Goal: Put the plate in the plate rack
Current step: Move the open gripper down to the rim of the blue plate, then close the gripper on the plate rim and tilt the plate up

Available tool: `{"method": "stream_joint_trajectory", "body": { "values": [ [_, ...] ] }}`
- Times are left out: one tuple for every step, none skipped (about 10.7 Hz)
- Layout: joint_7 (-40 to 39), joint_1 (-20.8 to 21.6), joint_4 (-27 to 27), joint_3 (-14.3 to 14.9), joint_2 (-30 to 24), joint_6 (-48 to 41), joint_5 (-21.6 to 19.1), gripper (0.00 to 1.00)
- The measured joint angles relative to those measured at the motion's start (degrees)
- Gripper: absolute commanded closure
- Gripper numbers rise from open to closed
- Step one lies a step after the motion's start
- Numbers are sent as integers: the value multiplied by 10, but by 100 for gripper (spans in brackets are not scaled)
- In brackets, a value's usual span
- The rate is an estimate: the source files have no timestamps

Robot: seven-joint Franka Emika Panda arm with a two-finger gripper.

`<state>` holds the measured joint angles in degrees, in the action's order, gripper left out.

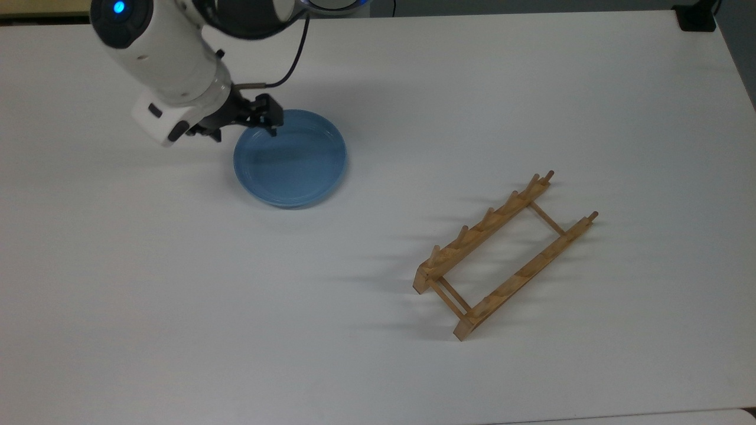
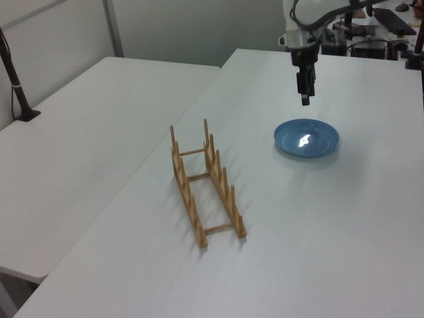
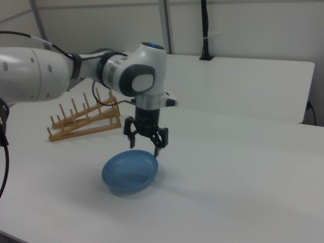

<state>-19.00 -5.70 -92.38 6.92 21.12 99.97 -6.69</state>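
The gripper (image 3: 146, 143) hangs over the plate's (image 3: 130, 172) rim with fingers (image 3: 157, 146) spread wide, touching and holding nothing; the rack (image 3: 83, 121) stands well apart.

No readable text, labels, brands or nos. anywhere. Nothing legible on arm housing (image 1: 159, 53), plate (image 1: 292, 162) or plate rack (image 1: 502, 254).

Tool (image 3: 145, 140) pointed straight down, fingers spread wide.
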Motion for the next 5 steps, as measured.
{"method": "stream_joint_trajectory", "body": {
  "values": [
    [-24,-2,0,10,11,9,0,15],
    [-43,-4,0,16,23,10,0,18],
    [-53,-6,-1,17,37,23,0,19],
    [-55,-6,-2,17,50,39,0,22],
    [-56,-6,-2,18,58,48,0,24]
  ]
}}
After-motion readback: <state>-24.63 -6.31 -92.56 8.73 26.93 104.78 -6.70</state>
